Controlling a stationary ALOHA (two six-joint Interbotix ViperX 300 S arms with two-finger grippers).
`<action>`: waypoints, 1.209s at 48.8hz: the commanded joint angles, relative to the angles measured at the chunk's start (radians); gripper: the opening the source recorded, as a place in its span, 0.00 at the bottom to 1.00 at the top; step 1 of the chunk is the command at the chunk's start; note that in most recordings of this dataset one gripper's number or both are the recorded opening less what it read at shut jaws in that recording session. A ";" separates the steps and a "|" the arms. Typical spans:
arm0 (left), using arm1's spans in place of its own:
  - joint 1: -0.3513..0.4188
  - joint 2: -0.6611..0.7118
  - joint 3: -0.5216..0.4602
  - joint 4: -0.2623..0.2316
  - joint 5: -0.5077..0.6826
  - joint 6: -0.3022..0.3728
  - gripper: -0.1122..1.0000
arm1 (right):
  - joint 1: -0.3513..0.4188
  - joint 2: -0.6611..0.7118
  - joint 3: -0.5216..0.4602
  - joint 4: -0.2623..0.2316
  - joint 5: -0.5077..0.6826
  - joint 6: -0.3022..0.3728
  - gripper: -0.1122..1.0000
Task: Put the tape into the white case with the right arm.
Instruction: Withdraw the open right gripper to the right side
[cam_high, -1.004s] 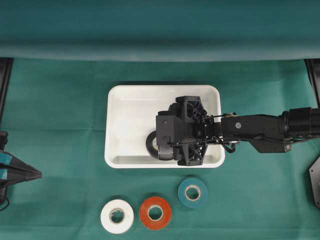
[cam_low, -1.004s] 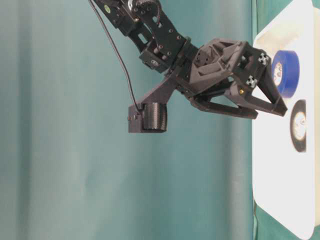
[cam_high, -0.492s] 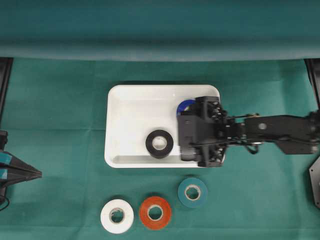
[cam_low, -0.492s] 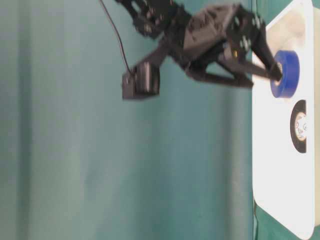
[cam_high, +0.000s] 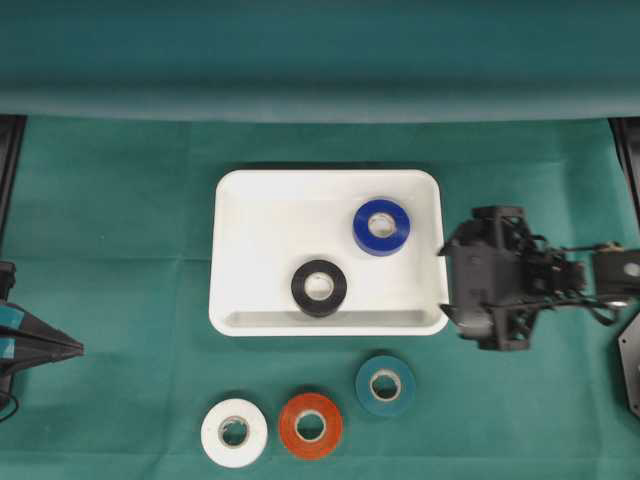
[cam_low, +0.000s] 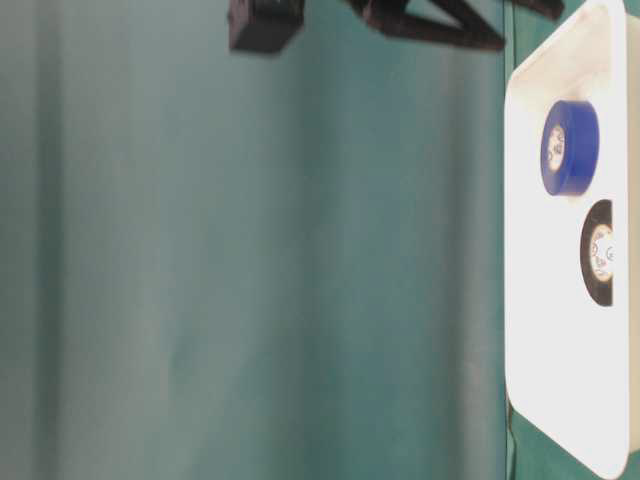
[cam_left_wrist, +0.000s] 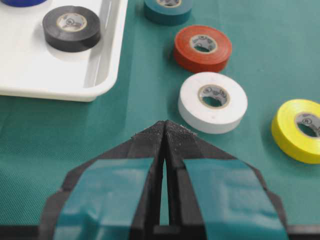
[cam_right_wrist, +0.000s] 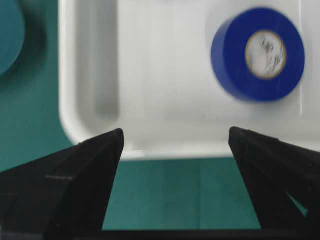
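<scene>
On green cloth (cam_high: 120, 250), white case (cam_high: 250, 215)

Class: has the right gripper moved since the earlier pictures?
Yes. The right gripper has drawn back rightward, from over the white case to outside its right rim.

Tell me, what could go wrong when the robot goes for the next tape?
The teal roll lies close beside the white case, and the red roll sits right next to it. The right gripper, open and empty, might bump the case's rim or nudge the red roll while reaching down. The white roll could get pushed too.
</scene>
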 joint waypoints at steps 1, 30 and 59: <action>0.002 0.008 -0.011 -0.002 -0.011 0.000 0.10 | -0.003 -0.084 0.046 0.003 -0.037 0.002 0.62; 0.000 0.008 -0.011 -0.002 -0.011 0.000 0.10 | -0.003 -0.495 0.347 0.003 -0.081 0.104 0.62; 0.000 0.008 -0.011 -0.002 -0.011 0.000 0.10 | 0.089 -0.540 0.376 0.008 -0.106 0.109 0.62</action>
